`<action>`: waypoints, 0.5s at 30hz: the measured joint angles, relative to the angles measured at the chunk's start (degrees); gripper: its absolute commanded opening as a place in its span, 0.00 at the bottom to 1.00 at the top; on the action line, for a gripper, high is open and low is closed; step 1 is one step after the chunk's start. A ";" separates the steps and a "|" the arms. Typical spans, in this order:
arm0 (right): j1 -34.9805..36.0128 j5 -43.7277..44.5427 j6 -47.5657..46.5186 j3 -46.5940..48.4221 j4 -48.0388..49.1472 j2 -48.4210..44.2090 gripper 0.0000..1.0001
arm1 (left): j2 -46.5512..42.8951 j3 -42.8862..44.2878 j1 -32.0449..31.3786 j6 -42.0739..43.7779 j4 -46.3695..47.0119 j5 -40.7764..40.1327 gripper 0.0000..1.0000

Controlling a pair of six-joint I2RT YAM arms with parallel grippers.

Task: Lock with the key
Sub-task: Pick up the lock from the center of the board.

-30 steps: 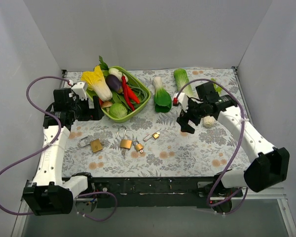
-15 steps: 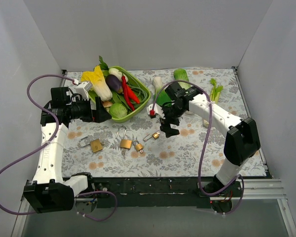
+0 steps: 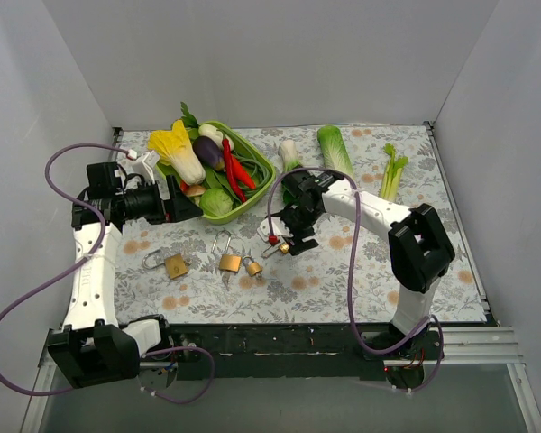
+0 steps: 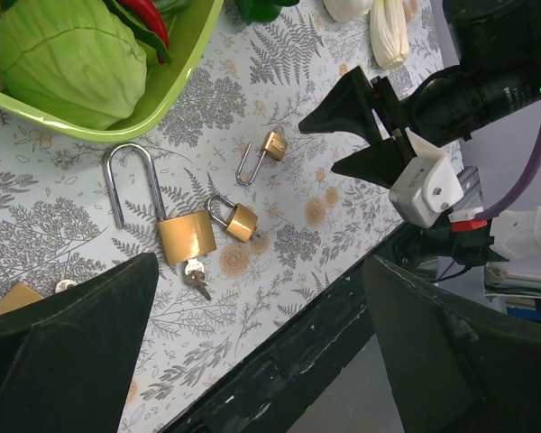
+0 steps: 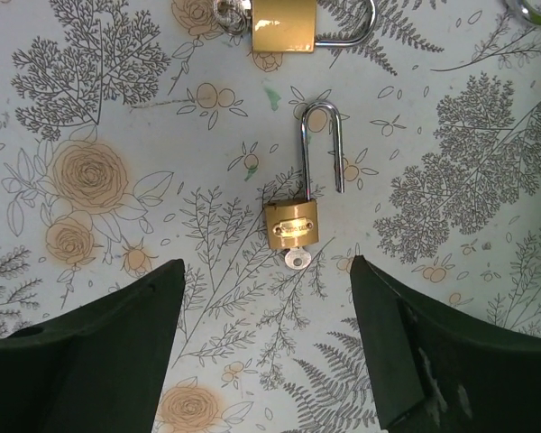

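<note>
We note the small padlock [image 5: 291, 221] at mid-frame in the right wrist view, flat on the worktop [image 5: 117, 117], shackle open, long axis vertical in frame. The right gripper [image 3: 292, 240] hangs directly above, spread wide, empty.

Brass padlock [image 5: 291, 227], grey-floral cloth [image 5: 117, 99], apparently red chillies [image 3: 237, 168]

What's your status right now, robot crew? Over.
Both open, empty: left pincer, right pincer. Right above small padlock, shackle open, key inserted. Nothing between them; second padlock apart.
</note>
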 measured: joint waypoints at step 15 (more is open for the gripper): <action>0.96 2.75 -5.05 1.95 1.77 9.49 0.66 | -0.07 -2.93 0.04 -1.25 0.74 0.02 0.98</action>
